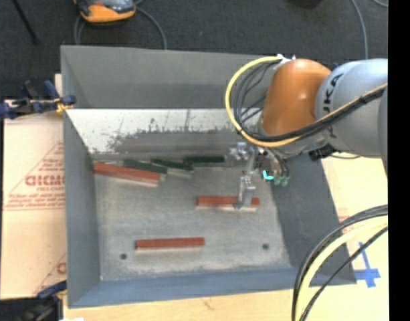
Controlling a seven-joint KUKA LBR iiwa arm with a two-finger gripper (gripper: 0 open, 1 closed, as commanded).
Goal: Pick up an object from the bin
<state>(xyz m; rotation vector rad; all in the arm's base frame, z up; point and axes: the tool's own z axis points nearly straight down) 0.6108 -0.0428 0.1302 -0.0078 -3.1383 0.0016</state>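
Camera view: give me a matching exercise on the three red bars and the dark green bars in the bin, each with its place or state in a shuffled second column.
Column one
1. front red bar
2. middle red bar
3. back-left red bar
4. dark green bars

Column two
a. bunched along the foot of the back wall
b. the pincer stands over its right end
c. slanted, its right end by the green ones
d. alone, parallel to the front wall

Pairs: 1-d, 2-b, 3-c, 4-a.
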